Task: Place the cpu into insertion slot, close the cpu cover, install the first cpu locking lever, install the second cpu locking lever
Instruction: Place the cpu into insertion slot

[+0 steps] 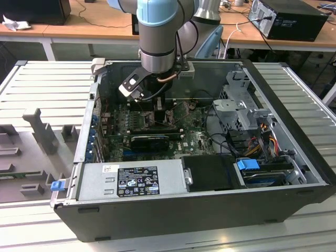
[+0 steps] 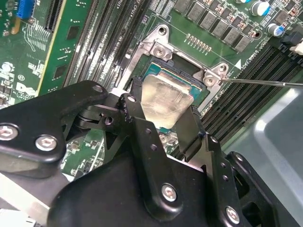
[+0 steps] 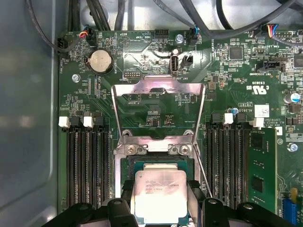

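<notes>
Black two-fingered hand (image 2: 163, 101) closed on the small flat square cpu with silvery-beige metal top (image 3: 161, 196), pinched by opposite edges just over the square black insertion slot with grey metal rim (image 3: 156, 164). My read: keep it level, square it to the rim, lower it straight, no sliding. Beyond, the thin grey metal-frame cpu cover (image 3: 158, 90) lies flipped open.

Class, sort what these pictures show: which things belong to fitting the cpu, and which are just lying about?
Belongs to the job:
gripper, holding the cpu
insertion slot, under the cpu
cpu cover, swung open
locking lever

Just lying about:
coin battery
memory slots
power supply
drive cage
</notes>
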You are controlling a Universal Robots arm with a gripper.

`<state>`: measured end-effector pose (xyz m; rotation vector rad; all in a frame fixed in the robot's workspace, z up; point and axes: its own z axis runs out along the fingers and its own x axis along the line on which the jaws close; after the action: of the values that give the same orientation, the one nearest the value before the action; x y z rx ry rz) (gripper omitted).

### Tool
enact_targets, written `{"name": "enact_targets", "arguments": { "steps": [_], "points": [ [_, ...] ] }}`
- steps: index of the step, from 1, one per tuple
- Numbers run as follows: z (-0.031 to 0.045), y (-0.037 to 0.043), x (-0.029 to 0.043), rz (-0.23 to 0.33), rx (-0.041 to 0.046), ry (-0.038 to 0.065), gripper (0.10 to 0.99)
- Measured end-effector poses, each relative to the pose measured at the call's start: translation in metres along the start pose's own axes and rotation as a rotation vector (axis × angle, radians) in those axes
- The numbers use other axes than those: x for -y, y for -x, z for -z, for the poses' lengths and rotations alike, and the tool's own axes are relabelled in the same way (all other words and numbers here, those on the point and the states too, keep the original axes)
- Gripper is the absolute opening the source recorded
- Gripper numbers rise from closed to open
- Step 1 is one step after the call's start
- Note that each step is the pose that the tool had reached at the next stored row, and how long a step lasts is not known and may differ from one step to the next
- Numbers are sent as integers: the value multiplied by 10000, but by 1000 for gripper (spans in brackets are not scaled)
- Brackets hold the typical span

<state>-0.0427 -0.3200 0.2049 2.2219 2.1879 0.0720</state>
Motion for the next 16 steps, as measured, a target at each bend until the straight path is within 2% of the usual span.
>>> {"name": "enact_targets", "arguments": {
  "steps": [10, 12, 13, 16],
  "points": [
    [-21, -8, 0, -1, 1, -1, 529],
    [-22, -8, -5, 1, 1, 0, 541],
    [-23, -8, -7, 0, 0, 0, 604],
    [-25, -9, -10, -1, -18, 0, 604]
  ]
}}
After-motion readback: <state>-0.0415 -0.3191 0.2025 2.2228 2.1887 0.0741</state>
